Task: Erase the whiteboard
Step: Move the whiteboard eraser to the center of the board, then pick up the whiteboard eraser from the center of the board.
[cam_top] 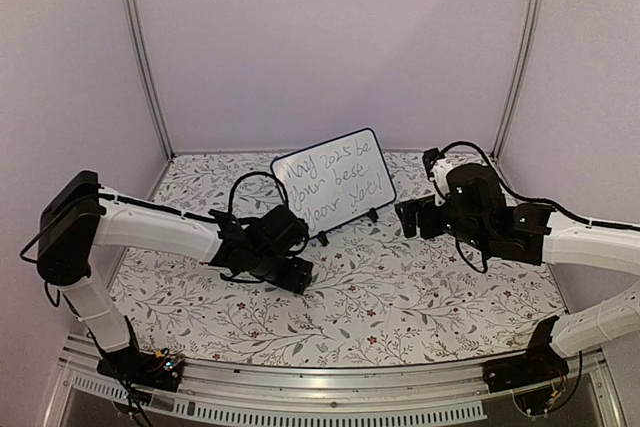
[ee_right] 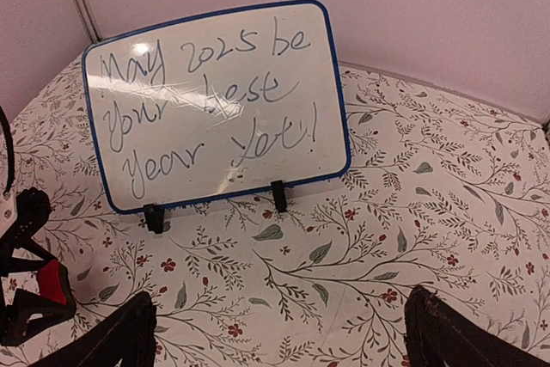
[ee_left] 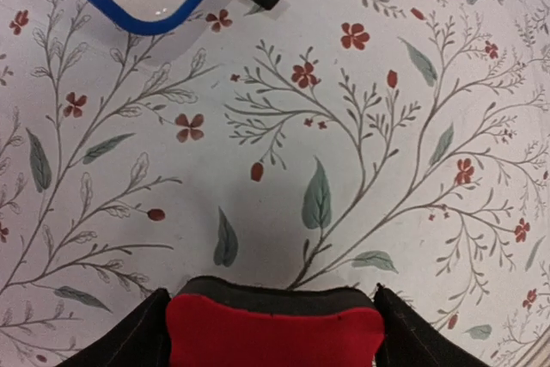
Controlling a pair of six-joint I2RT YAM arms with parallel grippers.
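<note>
Pale lilac walls (cam_top: 330, 37) with metal corner posts (cam_top: 140, 47) close in the flower-patterned bench (cam_top: 400, 307), and the two arms reach in from the near edge: the left arm (cam_top: 150, 227) from the left, the right arm (cam_top: 590, 247) from the right. Between their ends, toward the back middle of the bench, the whiteboard (cam_top: 333, 182) stands on its long edge, leaning back a little, with handwriting all across its face. From above it looks skewed, with its left end nearer the arms. A black cable loop (cam_top: 245, 187) on the left wrist rises just beside the board's left edge in that view. The right wrist camera faces the board squarely and makes the words readable — "May 2025 be your best year yet!" It also shows the thin blue frame and the two small black feet (ee_right: 278, 197), which the top view barely resolves. The right fingers (ee_right: 455, 337) are spread wide apart at the bottom corners of that picture, well short of the board, with only patterned bench between them. The left wrist camera looks straight down and catches just one rounded corner of the board and one foot at its top edge. Most of its picture is leaves and red flowers. At the bottom, the left fingers (ee_left: 120, 337) are opening on both sides of a red eraser (ee_left: 275, 337) with a dark upper layer, low over the bench, near the board's lower left corner. In the right wrist view, the same red shows as a small patch at the far left edge.
</note>
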